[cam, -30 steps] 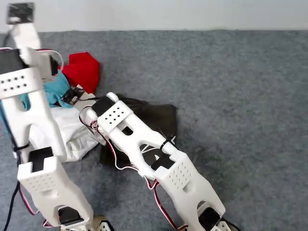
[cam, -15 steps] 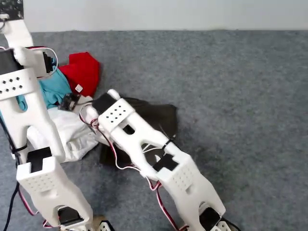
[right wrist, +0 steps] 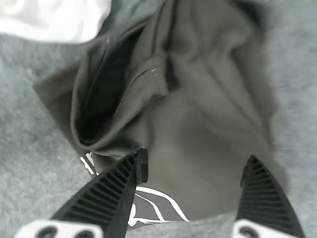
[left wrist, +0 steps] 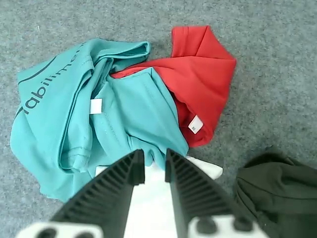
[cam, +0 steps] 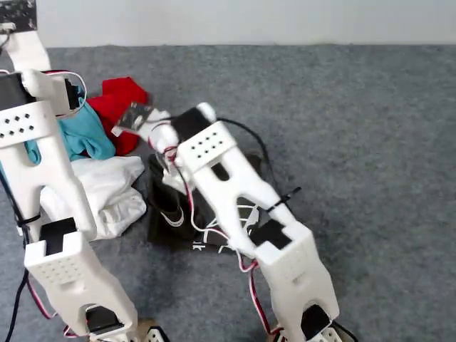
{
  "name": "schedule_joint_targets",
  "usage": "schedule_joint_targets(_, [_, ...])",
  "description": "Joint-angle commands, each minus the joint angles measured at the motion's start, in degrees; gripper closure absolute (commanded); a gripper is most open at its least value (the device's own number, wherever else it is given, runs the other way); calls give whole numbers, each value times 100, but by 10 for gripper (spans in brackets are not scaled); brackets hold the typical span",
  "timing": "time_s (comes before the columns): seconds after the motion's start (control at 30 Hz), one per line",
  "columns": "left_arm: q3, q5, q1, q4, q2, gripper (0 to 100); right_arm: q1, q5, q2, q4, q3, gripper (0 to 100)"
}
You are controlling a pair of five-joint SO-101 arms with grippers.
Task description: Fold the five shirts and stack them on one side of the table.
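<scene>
Four crumpled shirts lie bunched at the table's left: a red shirt [cam: 121, 103] [left wrist: 205, 69], a teal shirt [cam: 82, 132] [left wrist: 99, 114], a white shirt [cam: 107, 189] and a dark shirt [cam: 214, 196] [right wrist: 198, 109] [left wrist: 280, 188]. My left gripper [left wrist: 154, 166] hangs partly open above the spot where the teal and white shirts meet, holding nothing. My right gripper [right wrist: 193, 168] [cam: 169, 160] hovers open over the rumpled dark shirt, its fingers wide apart and empty. A corner of the white shirt [right wrist: 54, 20] shows beyond the dark one.
The left arm [cam: 32, 135] stands over the left edge of the pile. Grey carpet-like table surface [cam: 356, 142] stretches bare across the whole right half. A pale wall [cam: 249, 21] runs along the far edge.
The right arm rose and swung toward the far side, uncovering more of the dark shirt. The left arm shifted slightly at first, then held still.
</scene>
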Motion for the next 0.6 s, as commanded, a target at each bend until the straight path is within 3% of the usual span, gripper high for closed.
schedule_joint_targets(0.0, [-40, 53, -18, 97, -316, 914, -303, -114, 259, 13, -246, 695])
schedule_joint_targets(0.3, [-31, 53, -9, 97, -281, 914, -1112, -360, 488, -919, -237, 695])
schedule_joint_targets(0.57, [-31, 53, -9, 97, -273, 914, -1103, -360, 532, -1068, -246, 695])
